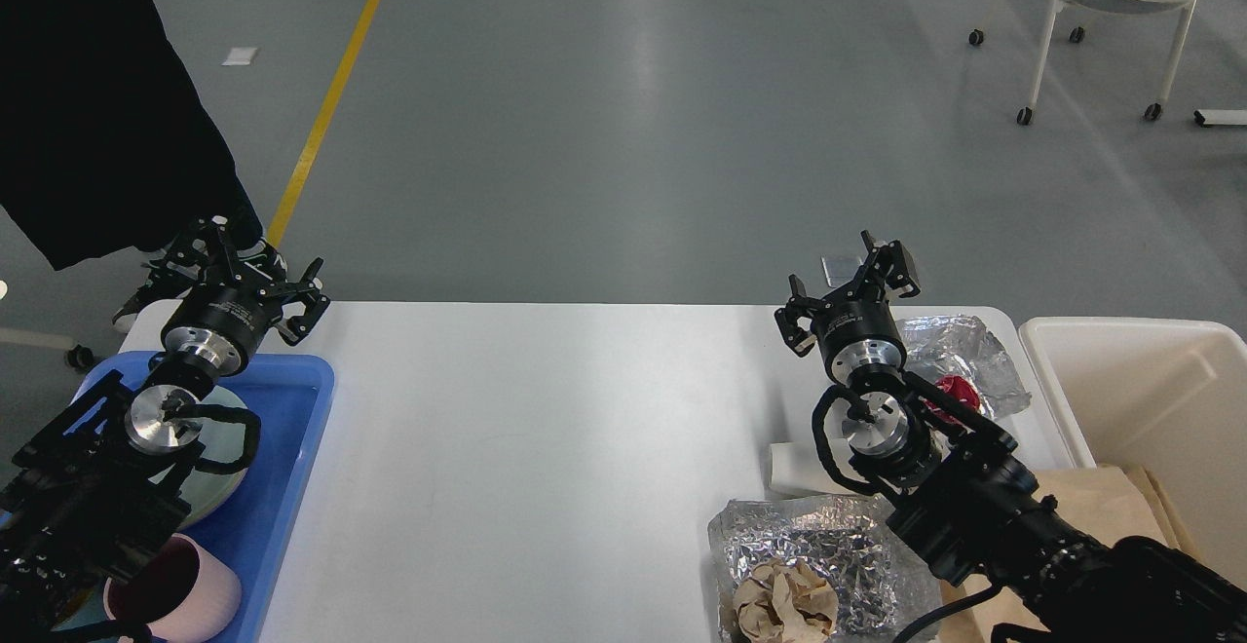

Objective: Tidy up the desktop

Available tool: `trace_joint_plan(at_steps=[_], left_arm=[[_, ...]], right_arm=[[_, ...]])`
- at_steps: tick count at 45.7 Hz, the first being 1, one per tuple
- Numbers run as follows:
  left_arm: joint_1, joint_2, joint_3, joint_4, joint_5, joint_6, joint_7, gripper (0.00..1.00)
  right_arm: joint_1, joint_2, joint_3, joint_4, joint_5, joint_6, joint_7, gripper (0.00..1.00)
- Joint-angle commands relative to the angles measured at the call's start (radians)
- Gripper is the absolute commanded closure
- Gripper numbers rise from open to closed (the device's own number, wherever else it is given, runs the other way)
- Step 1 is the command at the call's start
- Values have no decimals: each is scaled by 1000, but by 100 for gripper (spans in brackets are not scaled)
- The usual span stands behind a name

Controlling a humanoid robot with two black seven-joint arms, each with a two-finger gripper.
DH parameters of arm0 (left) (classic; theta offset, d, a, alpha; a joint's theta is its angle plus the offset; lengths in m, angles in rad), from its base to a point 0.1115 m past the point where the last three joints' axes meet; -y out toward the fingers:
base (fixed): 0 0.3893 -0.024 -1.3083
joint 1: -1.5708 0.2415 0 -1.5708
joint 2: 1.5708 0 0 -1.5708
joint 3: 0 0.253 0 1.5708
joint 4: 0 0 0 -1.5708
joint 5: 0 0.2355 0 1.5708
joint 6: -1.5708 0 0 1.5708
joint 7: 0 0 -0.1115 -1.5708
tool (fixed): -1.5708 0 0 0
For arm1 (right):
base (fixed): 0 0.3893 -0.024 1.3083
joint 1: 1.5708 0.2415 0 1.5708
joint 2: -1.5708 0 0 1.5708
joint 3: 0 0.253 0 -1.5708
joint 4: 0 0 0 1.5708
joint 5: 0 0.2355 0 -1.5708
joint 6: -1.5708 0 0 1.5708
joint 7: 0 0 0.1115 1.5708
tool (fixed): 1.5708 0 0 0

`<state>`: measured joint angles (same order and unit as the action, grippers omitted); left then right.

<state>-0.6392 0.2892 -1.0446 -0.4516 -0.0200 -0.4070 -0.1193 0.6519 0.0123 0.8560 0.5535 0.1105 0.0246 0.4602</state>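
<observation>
Desktop tidying concerns our white desk, which fills the lower middle of the head view, its broad center bare. We count two arms over it. Our left gripper hangs above the far left corner, just beyond the one blue tray; its jaws look spread, holding nothing. Our right gripper hangs near the far right part of the desk, jaws likewise spread and empty.

On the tray we make out one pale green plate, mostly hidden under our left arm, and one pink cup at the near edge.

On the right side we count two pieces of crumpled foil: one far piece beside the right gripper, with one red item lying at its near edge, and one near piece carrying one wad of brown paper. One small white object lies between the two foils, partly behind our right arm.

One cream-white bin stands just off the desk's right end, with brown paper overlapping its rim. One white chair on casters stands far back on the gray floor, well apart from the desk.
</observation>
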Motion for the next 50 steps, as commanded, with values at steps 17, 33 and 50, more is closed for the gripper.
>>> trace_joint_plan(at_steps=[17,33,50], left_arm=[[27,-39,-2,1,-6,-15,-250,3],[27,-39,-2,1,-6,-15,-250,3],[27,-39,-2,1,-6,-15,-250,3]], right_arm=[[0,0,0,0,0,0,0,0],[0,0,0,0,0,0,0,0],[0,0,0,0,0,0,0,0]])
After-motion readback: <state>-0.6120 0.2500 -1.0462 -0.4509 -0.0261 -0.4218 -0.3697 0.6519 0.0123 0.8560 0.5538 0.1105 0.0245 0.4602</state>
